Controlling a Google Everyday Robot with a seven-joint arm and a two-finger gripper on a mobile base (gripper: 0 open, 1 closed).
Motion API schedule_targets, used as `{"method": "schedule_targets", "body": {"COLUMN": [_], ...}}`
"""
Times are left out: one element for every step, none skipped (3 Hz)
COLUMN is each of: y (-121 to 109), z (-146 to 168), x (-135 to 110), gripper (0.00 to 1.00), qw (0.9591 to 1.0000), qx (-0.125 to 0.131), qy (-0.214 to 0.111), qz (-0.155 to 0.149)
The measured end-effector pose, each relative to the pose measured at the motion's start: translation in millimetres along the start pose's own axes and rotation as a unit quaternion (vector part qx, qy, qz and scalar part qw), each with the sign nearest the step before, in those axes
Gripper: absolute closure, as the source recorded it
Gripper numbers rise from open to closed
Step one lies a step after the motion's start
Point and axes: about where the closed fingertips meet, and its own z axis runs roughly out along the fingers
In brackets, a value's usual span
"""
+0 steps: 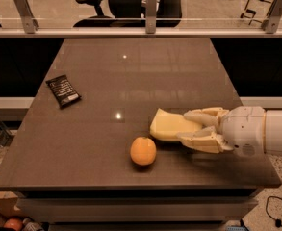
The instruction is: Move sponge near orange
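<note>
The pale yellow sponge is between the cream fingers of my gripper, which reaches in from the right over the front right part of the brown table. The gripper is opening around the sponge. The sponge's left end sticks out toward the orange. The orange sits on the table near the front edge, just below and left of the sponge, a small gap apart. The sponge's right end is hidden between the fingers.
A flat black snack packet lies at the table's left side. A railing with glass runs behind the table, with office chairs beyond it. The table's front edge is close below the orange.
</note>
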Motion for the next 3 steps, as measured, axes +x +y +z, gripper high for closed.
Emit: {"method": "schedule_targets", "body": {"y": [1.4,2.6,4.0], "z": [1.4,2.5,3.5], "x": [-2.3,-4.3,-6.4], "gripper": [0.58,0.36,0.12], "qw": [1.0,1.0,1.0], "qx": [-0.002,-0.003,-0.004], "qy": [0.001,0.001,0.002], "qz": [-0.002,-0.005,-0.007]}}
